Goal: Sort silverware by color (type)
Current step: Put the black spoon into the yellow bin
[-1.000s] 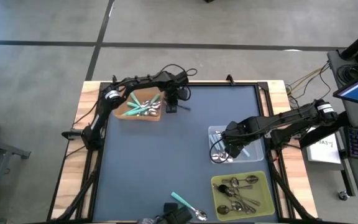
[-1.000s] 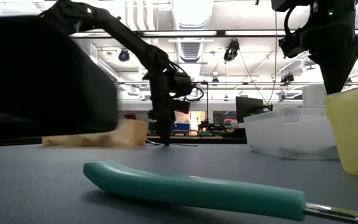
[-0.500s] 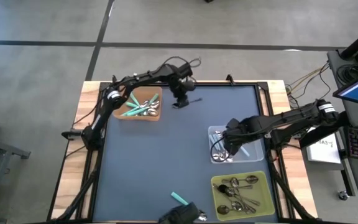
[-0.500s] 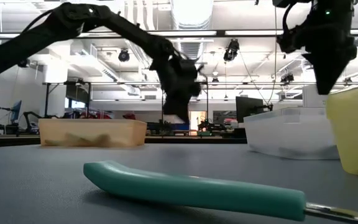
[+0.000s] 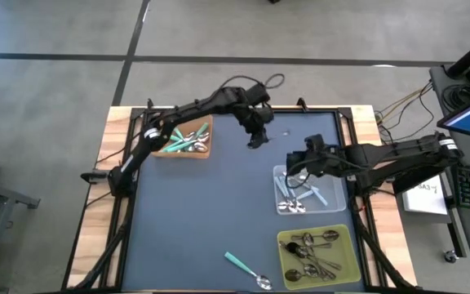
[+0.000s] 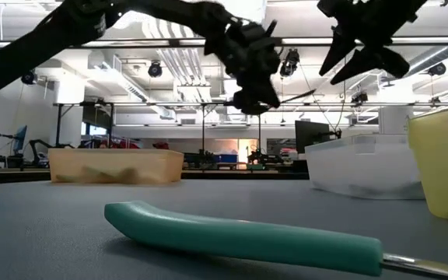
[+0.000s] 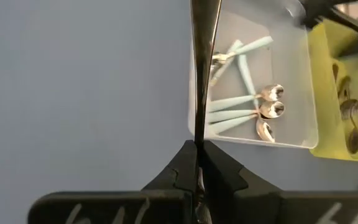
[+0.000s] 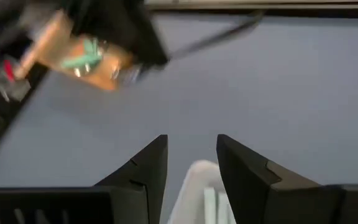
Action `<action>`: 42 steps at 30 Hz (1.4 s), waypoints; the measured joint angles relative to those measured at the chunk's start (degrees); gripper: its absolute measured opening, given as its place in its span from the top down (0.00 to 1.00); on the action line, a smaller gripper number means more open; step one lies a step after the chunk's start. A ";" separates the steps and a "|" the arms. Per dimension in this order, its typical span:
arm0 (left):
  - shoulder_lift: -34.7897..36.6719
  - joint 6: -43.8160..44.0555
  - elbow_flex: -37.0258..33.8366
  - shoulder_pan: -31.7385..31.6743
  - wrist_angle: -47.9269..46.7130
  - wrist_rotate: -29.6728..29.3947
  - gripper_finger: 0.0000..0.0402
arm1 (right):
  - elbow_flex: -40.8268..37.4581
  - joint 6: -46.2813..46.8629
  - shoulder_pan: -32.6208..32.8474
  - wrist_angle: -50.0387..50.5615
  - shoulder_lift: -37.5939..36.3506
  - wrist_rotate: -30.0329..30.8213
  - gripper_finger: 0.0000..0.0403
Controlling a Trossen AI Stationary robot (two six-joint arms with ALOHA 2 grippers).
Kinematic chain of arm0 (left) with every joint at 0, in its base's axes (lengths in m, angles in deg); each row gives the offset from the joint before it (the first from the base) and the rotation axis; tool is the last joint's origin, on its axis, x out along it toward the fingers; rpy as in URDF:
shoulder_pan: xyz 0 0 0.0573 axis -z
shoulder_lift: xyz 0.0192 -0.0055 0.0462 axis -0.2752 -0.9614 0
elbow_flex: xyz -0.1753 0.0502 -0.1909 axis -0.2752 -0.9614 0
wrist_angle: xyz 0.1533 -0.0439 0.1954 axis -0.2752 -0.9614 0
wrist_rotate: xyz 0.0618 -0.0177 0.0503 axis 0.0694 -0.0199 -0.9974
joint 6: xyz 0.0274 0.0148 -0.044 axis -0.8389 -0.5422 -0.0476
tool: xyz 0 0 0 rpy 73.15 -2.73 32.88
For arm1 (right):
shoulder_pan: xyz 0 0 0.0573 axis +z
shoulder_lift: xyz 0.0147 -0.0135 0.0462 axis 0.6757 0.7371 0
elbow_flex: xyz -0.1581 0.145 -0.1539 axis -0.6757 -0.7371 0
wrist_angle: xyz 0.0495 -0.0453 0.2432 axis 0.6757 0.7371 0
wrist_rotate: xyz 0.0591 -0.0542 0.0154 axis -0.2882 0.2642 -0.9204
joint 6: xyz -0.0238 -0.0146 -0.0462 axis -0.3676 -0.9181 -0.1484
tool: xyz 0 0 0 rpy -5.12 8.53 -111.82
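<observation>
My left gripper (image 5: 256, 135) (image 6: 257, 95) hangs over the far middle of the table, shut on a thin dark spoon (image 7: 199, 68) lifted clear. My right gripper (image 5: 299, 163) (image 8: 191, 163) stands open above the far left corner of the clear bin (image 5: 333, 200), with nothing between its fingers. Light blue spoons (image 7: 241, 102) lie in that bin. Teal spoons (image 5: 179, 140) lie in the wooden bin (image 5: 206, 151) at far left, dark metal spoons (image 5: 312, 251) in the yellow bin (image 5: 341, 233). One teal spoon (image 5: 246, 270) (image 6: 239, 233) lies flat on the table near the front edge. My left gripper pinches one end of the dark spoon (image 7: 198, 135) between its two fingers. The spoon runs on ahead of the fingertips, along the fingers' line, seen edge-on. In the low view its free part (image 6: 298, 96) sticks out about level toward the table's right, clear of everything.
The clear and yellow bins stand one behind the other at the table's right. The dark mat (image 5: 202, 212) is bare through the middle and left. Cables (image 5: 272, 82) loop over the left arm at the far edge.
My left gripper has risen from the table beside the wooden bin and gone toward the right edge, turning as it went, with the dark spoon lifted off the mat. My right gripper has come up out of the clear bin toward the far edge and tipped up nearer to level.
</observation>
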 joint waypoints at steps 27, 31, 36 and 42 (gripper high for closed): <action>0.35 11.04 2.48 3.98 5.06 -19.00 1.00 | -18.76 10.39 -14.36 -32.15 -9.37 2.36 0.68; 0.35 13.45 2.48 4.24 5.99 -22.30 1.00 | -18.77 10.14 -16.41 -35.05 -8.67 2.40 0.68; 0.35 15.45 2.41 4.33 7.43 -22.55 1.00 | -18.76 9.05 -18.44 -38.94 -7.91 2.37 0.68; 0.35 17.45 2.41 4.92 8.32 -22.57 1.00 | -18.76 9.06 -20.84 -40.24 -7.04 2.35 0.68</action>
